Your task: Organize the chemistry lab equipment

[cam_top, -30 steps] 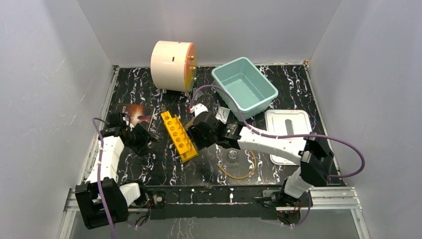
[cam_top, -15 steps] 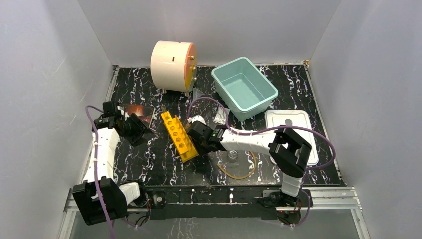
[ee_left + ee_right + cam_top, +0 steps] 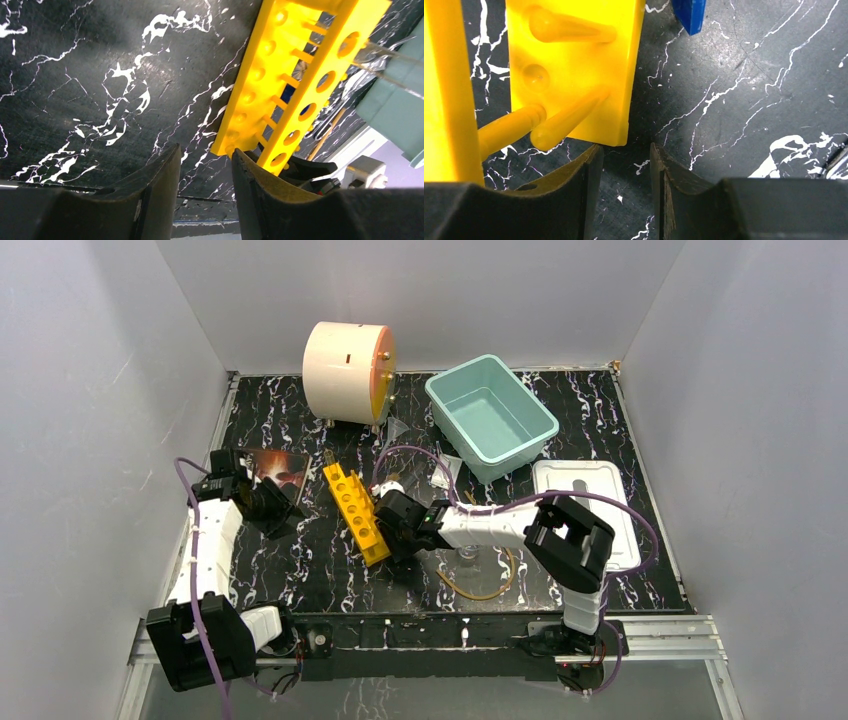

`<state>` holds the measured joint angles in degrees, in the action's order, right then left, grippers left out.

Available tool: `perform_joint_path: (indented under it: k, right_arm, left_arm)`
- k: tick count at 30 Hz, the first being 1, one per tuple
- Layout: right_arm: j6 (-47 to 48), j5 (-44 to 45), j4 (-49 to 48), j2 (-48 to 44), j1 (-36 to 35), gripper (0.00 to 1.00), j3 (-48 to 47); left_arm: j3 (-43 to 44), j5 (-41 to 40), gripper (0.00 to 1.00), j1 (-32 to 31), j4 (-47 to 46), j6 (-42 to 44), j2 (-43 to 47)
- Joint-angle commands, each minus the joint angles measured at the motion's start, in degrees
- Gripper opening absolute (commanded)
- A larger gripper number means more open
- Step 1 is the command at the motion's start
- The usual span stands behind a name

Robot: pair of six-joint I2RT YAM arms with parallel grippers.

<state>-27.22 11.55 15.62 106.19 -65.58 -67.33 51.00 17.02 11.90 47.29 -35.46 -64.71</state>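
Black marbled desk between grey walls carries everything. At the left, the left pincer is raised beside a reddish card, fingers spread a little with only bare desk between them. Its wrist camera looks along the surface at the yellow tube rack, so it is probably lined up to brace the rack's left side. The rack lies diagonally mid-desk, its holes showing from overhead and a clear tube in the far-end one. Just right of it, the right pincer is down at the rack's near corner, fingers parted and pinching nothing, seemingly ready to take that end. A blue-tipped tool lies just beyond. Farther right the small glass dish and tan rubber loop lie loose, with the teal bin behind them, presumably where such items belong.
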Motion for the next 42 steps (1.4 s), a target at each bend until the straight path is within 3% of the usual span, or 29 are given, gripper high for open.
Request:
perform_joint_path:
  k: [1, 5, 12, 25, 32, 36, 42]
  right_arm:
    - [0.7, -2.3, -4.6, 0.3, 0.3, 0.48, 1.3]
    - [1.1, -3.0, -5.7, 1.8, 0.3, 0.47, -0.2]
    - [-0.8, -5.8, -5.3, 7.6, 0.2, 0.44, -8.1]
    - [-3.1, -8.1, -4.9, 16.3, 0.2, 0.44, -20.5]
    - [-2.6, -6.8, 0.4, 21.7, 0.5, 0.44, -30.8]
    - [-0.9, -4.8, 6.5, 19.1, 0.5, 0.47, -34.8]
    - [-0.2, -3.8, 5.7, 8.6, 0.8, 0.53, -28.1]
  left_arm:
    - [-1.9, 1.8, 0.4, 0.5, 1.2, -0.2, 1.3]
    - [-1.8, 0.2, 0.39, 0.5, 2.2, -0.8, 1.1]
    - [-3.2, -0.5, 0.36, 0.4, 2.3, -10.8, 0.5]
    - [4.8, -8.0, 0.31, 0.4, 7.0, -8.7, -0.1]
    - [7.6, -6.9, 0.3, 0.3, 7.4, -8.2, -1.1]
    - [13.9, -5.4, 0.3, -1.2, 8.0, -8.5, -3.5]
    - [21.2, -3.8, 0.31, -4.1, 6.6, -7.6, -5.7]
